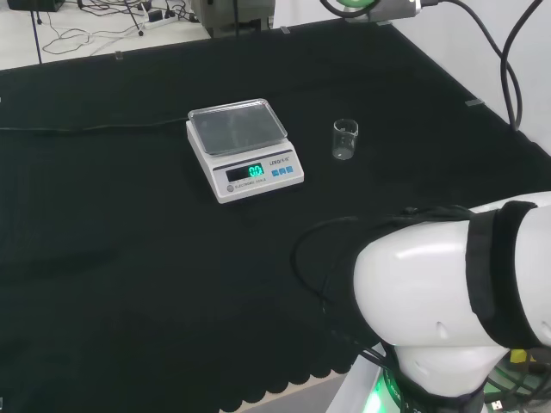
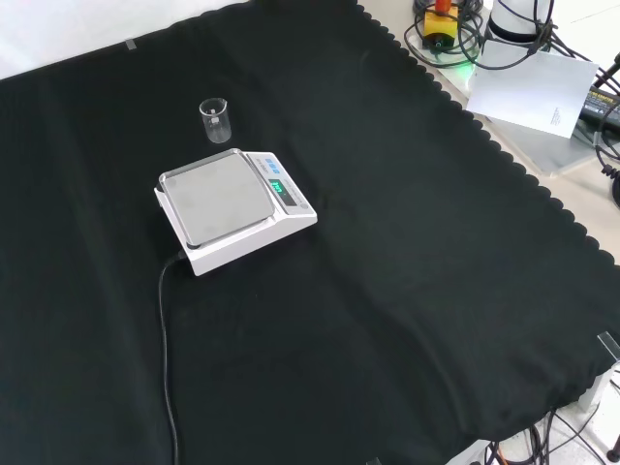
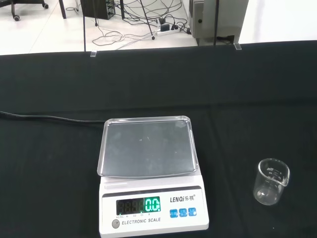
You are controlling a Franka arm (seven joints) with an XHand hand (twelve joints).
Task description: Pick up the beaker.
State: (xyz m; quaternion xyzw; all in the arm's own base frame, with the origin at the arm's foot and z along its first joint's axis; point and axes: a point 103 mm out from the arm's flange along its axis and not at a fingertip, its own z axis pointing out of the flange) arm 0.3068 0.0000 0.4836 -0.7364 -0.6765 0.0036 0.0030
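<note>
A small clear glass beaker (image 1: 344,139) stands upright on the black cloth, to the right of the scale in the head view. In the front view the beaker (image 2: 215,119) sits just beyond the scale, a little to the left. The wrist view looks at the beaker (image 3: 270,182) from some way off, beside the scale. It looks empty. Nothing touches it.
A white electronic scale (image 1: 244,148) with a steel pan and a lit display stands mid-cloth; also the scale (image 2: 232,206) and the scale (image 3: 148,173). Its black cable (image 2: 165,358) runs off over the cloth. The arm's white link (image 1: 456,301) fills the head view's lower right.
</note>
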